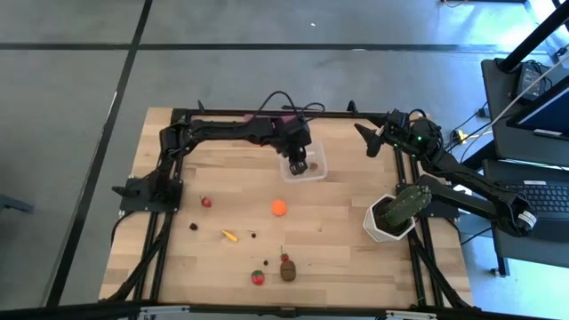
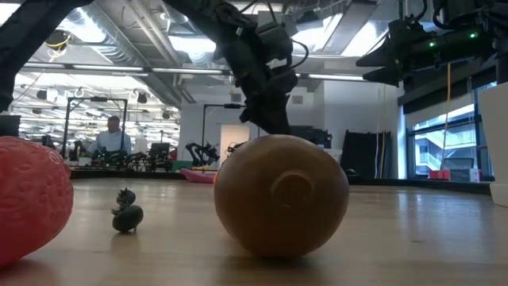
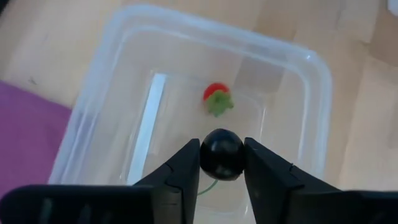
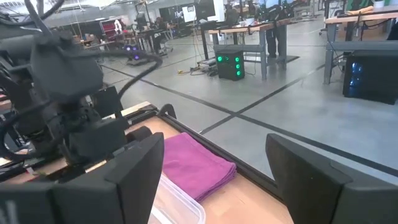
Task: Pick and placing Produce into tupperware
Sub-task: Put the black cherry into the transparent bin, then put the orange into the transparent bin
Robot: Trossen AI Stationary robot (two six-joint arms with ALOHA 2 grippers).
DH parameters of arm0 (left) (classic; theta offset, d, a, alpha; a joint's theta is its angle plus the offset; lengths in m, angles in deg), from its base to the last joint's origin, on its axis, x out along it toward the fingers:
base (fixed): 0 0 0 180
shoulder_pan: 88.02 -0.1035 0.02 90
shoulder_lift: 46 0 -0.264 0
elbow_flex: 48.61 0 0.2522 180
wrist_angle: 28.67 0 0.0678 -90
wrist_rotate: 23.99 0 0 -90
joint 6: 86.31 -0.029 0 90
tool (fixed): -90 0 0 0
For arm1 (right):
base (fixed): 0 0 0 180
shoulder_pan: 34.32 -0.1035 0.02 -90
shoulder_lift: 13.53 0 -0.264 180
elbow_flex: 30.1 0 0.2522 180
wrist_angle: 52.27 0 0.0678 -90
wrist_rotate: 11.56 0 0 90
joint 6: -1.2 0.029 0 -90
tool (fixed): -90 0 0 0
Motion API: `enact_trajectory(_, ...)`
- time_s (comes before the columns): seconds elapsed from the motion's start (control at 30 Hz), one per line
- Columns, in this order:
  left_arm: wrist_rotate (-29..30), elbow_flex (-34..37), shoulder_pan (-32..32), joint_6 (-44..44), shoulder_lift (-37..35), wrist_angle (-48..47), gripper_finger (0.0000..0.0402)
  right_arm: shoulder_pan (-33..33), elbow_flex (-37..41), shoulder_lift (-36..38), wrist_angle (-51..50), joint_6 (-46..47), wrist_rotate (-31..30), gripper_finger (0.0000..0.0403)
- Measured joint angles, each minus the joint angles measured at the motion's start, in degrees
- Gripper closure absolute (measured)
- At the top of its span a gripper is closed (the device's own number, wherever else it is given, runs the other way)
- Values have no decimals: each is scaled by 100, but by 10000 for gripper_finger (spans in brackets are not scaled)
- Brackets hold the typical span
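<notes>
The clear square tupperware (image 1: pixel 303 167) stands at the table's far middle, next to a purple cloth (image 3: pixel 25 130). A red, green-topped strawberry (image 3: pixel 217 99) lies on its floor. My left gripper (image 1: pixel 303 161) hangs over it, shut on a small dark round fruit (image 3: pixel 222 158). More produce lies on the wood nearer the front: an orange ball (image 1: pixel 279 208), a yellow banana (image 1: pixel 230 236), a red piece (image 1: pixel 206 202), a strawberry (image 1: pixel 258 277) and a brown lump (image 1: pixel 288 271). My right gripper (image 1: pixel 367 140) waits open at the far right. My left gripper pinches the dark round fruit by its two opposite sides (image 3: pixel 205 155) between its two fingers, near their free ends. The fingers slant down from above. The fruit is lifted clear over the tupperware's inside, and a thin green stem (image 3: pixel 208 186) trails from it.
A green cactus-like plant in a white pot (image 1: pixel 396 213) stands at the right edge. Tiny dark bits (image 1: pixel 193 226) lie among the produce. In the low view the brown lump (image 2: pixel 282 195) fills the foreground, with a person far off in the room behind.
</notes>
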Motion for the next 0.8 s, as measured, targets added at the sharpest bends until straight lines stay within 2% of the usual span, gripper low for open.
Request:
enact_trajectory(0.33, -2, 550, -62, 301, 9, 329, 303, 0, -1, 0, 0, 1, 0, 120)
enact_trajectory(0.6, -2, 583, -80, 300, 9, 377, 257, 2, -1, 0, -2, 1, 1, 120)
enact_trajectory(0.8, -17, 551, -71, 299, 9, 305, 241, 1, -1, 0, -2, 1, 81, 120)
